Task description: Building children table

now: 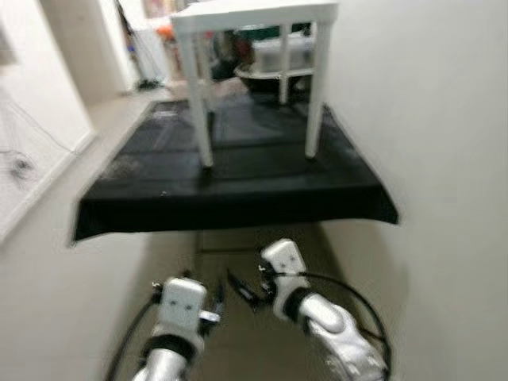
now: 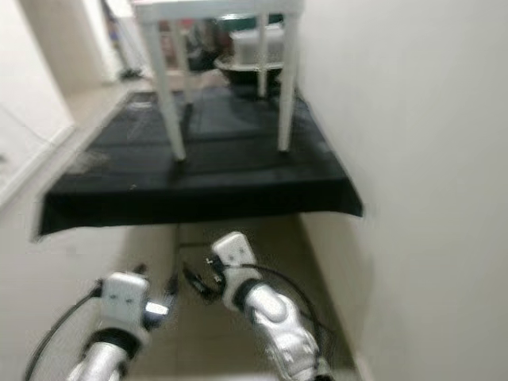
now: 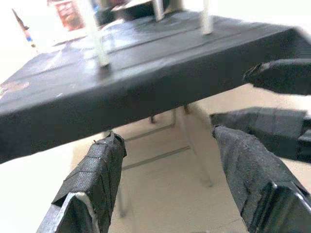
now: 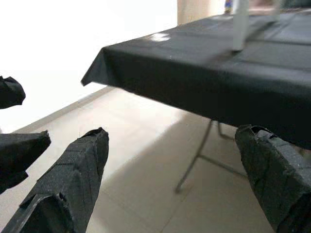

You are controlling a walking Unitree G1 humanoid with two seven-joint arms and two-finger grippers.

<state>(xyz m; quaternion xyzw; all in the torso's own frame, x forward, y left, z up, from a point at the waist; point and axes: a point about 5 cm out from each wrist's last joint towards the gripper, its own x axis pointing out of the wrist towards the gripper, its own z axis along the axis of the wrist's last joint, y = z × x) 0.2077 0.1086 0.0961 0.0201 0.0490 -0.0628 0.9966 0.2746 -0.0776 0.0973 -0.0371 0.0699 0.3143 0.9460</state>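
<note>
Left eye view, room: a narrow room had pale walls on both sides and a tan floor, all a bit blurry.
Left eye view, surface: a work table with a black cloth stood ahead of the robot, between the walls.
Left eye view, task thing: the small white children's table stood upright on the black cloth, its legs touching the cloth.
Left eye view, containers: a clear plastic box and a dark bowl-like thing sat behind the white legs; what was inside was too blurry to tell.
Left eye view, arms: the left gripper and the right gripper were low down, in front of the black cloth's edge and near each other.

Right eye view: the same room showed again, with the wall on the robot's right close by.

Left wrist view, surface: the black cloth's front edge hung above thin metal legs and the tan floor.
Left wrist view, pincer: the left gripper's two black fingers were spread apart and held nothing.

Right wrist view, surface: the cloth's corner drooped down, and one white leg stood on top.
Right wrist view, pincer: the right gripper's two black fingers were wide apart, with nothing between them.
</note>
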